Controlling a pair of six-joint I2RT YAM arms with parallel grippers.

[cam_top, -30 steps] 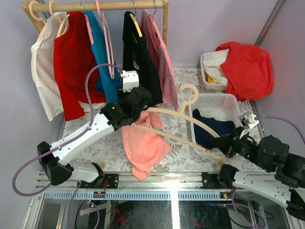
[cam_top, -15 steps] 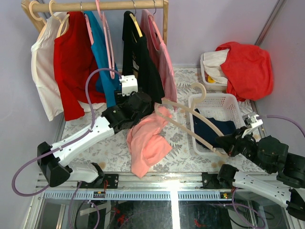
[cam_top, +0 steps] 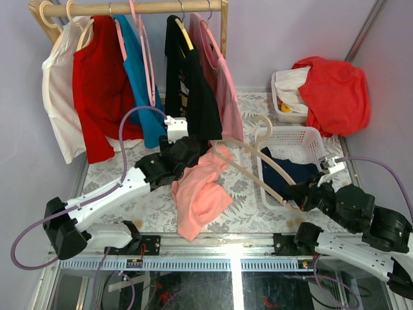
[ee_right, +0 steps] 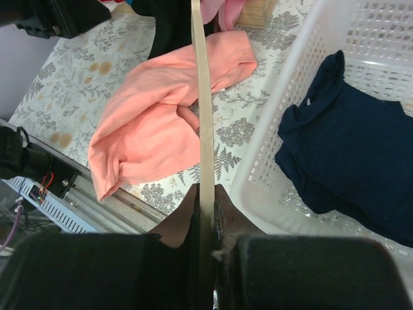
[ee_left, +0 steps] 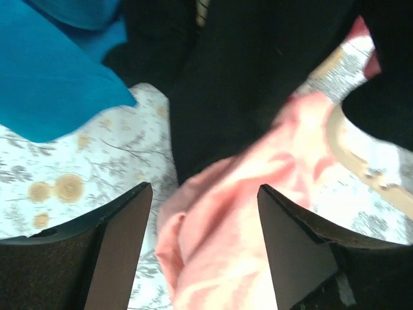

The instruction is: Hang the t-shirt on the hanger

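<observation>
1. Getting the hanger [ee_right: 201, 116] into the t-shirt [cam_top: 201, 194] looked like the step in hand, and it was far from done.
2. The right gripper [ee_right: 205, 188] was pinched tight on one end of the hanger. From there the hanger reached past the rim of the white basket [cam_top: 303, 137] and over to the shirt.
3. The t-shirt lay in a soft, crumpled heap on the table [ee_right: 77, 71]. Its top part rested against the far tip of the hanger. I could not tell if the tip was inside the shirt or only under a fold.
4. The left gripper [ee_left: 203, 188] hung just above the pink cloth with its two fingers wide apart. It held nothing.
5. Next, I think the left gripper needed to go down and pinch one layer of cloth near an opening. Then it had to pull that cloth along the hanger arm while the right gripper held the hanger steady. The cloth was limp, so it could easily slide back off.
</observation>
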